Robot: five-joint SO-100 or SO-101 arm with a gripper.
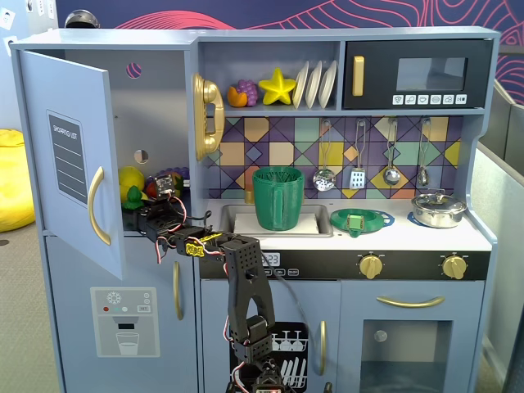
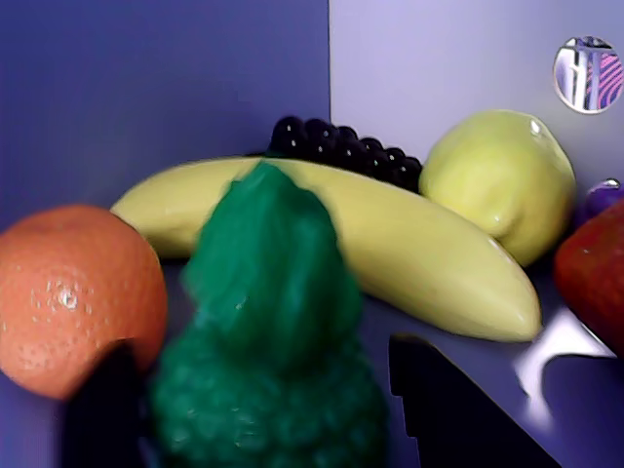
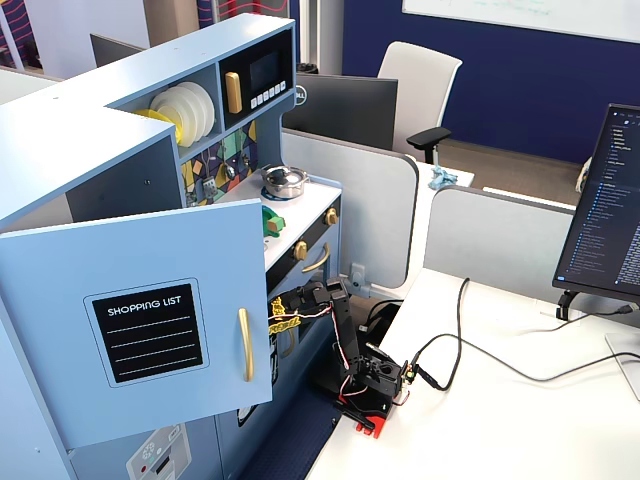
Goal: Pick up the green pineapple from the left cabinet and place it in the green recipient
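The left cabinet (image 1: 70,155) stands with its door swung open; the door also shows in a fixed view (image 3: 140,320). The green pineapple (image 2: 268,331) stands upright on the cabinet shelf, and shows as a small green shape in a fixed view (image 1: 133,196). My gripper (image 2: 258,351) is open, with one dark finger on each side of the pineapple's body. The left finger (image 2: 102,409) is close to it; the right finger (image 2: 448,409) stands apart. In a fixed view the gripper (image 1: 141,211) is inside the cabinet. The green recipient (image 1: 277,198) stands in the sink.
An orange (image 2: 73,292), a banana (image 2: 390,234), a lemon (image 2: 502,180), dark grapes (image 2: 341,146) and a strawberry (image 2: 595,278) crowd the shelf around the pineapple. A flat green strainer (image 1: 359,219) and a metal pot (image 1: 438,209) sit on the counter.
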